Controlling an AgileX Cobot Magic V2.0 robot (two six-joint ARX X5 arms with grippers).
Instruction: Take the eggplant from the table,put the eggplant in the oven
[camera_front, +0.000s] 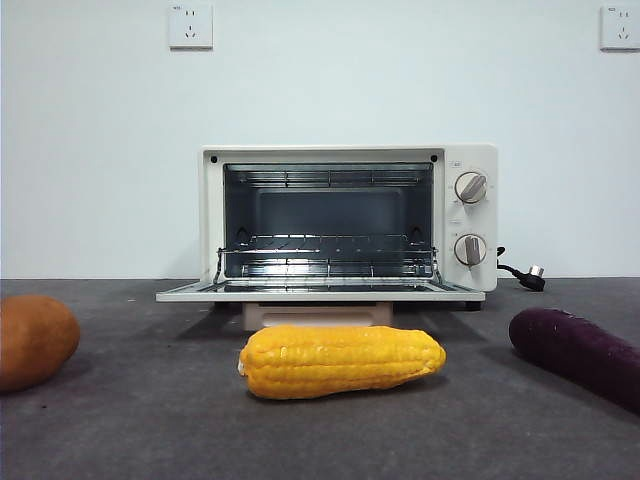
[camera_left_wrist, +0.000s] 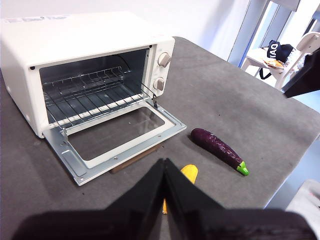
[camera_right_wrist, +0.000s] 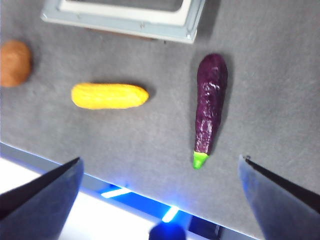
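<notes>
- The oven (camera_front: 349, 220) stands at the back of the table (camera_front: 150, 420), its door folded down flat and the wire rack inside bare; two round knobs sit one above the other beside the opening
- The eggplant (camera_right_wrist: 210, 105) lies on the table in front of the oven, off toward the knob side, apart from the lowered door and touching nothing; its green stem cap points away from the oven toward the table's near edge
- In the front view only the eggplant's dark purple body (camera_front: 580, 355) shows, running out of the picture at the right edge
- The corn (camera_front: 342, 361) lies crosswise just in front of the open door, near the middle; the brown potato-like lump (camera_front: 35, 340) sits further along on the side away from the eggplant
- The right gripper (camera_right_wrist: 160, 200) hangs above the table's near edge with its jaws spread wide and nothing between them; the eggplant's stem end lies below and between them, not touched
- The left gripper (camera_left_wrist: 165, 182) is held high over the table before the oven, its jaws pressed together with nothing in them; the corn's tip (camera_left_wrist: 190, 173) peeks out beside them
</notes>
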